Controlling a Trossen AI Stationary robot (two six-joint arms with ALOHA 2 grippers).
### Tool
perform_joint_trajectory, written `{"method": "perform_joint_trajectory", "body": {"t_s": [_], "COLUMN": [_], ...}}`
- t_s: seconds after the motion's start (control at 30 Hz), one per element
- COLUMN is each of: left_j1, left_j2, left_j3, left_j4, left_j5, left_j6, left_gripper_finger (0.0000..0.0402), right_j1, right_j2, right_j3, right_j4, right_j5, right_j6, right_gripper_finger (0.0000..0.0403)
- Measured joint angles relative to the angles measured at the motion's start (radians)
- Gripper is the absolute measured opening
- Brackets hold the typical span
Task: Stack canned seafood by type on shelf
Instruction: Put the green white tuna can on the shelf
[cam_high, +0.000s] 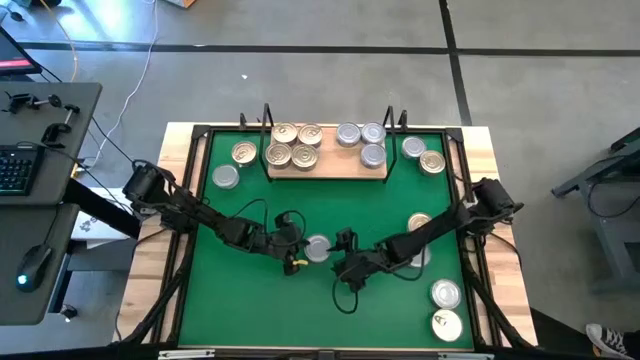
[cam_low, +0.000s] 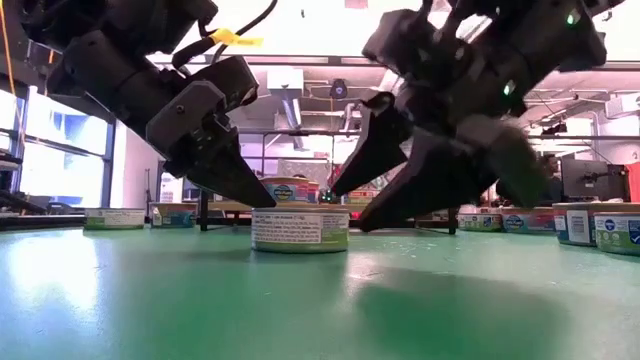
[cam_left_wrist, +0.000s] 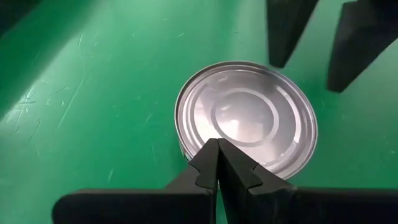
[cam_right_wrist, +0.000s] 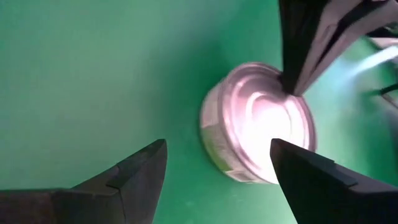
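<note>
A silver-lidded tin (cam_high: 317, 248) sits flat on the green mat between my two grippers. My left gripper (cam_high: 296, 252) is shut, with its tip at the tin's left rim. My right gripper (cam_high: 343, 250) is open just right of the tin, and its two fingers (cam_right_wrist: 143, 171) straddle the tin's near rim. The wooden shelf (cam_high: 325, 168) stands toward the far edge. It carries gold-lidded tins (cam_high: 292, 145) on its left half and silver-lidded ones (cam_high: 362, 140) on its right half. My left gripper (cam_left_wrist: 217, 146) touches the silver tin with its shut fingertips at the lid's rim (cam_left_wrist: 186, 146), on the side toward the table's left. The fingers slant down from the left. The tin stays flat on the mat (cam_low: 300, 228).
Loose tins lie on the mat left of the shelf (cam_high: 243, 152) (cam_high: 226, 177), right of it (cam_high: 412, 147) (cam_high: 432, 162), and near the right edge (cam_high: 420, 222) (cam_high: 445, 293) (cam_high: 447, 323). Bare mat (cam_high: 250, 300) spreads toward the near left. Black wire uprights (cam_high: 268, 118) stand at the shelf's ends.
</note>
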Motion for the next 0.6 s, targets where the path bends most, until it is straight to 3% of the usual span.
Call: {"method": "perform_joint_trajectory", "body": {"t_s": [0.27, 0.6], "left_j1": [0.001, -0.003], "left_j2": [-0.001, -0.092], "left_j3": [-0.001, 0.041], "left_j4": [-0.004, 0.011], "left_j5": [0.023, 0.045], "left_j6": [0.044, 0.084], "left_gripper_finger": [0.0000, 0.0000], "right_j1": [0.008, 0.013], "right_j2": [0.058, 0.060], "right_j3": [0.000, 0.000], "right_j4": [0.087, 0.197], "right_j5": [0.098, 0.150], "right_j6": [-0.133, -0.022], "right_gripper_finger": [0.0279, 0.0279]}}
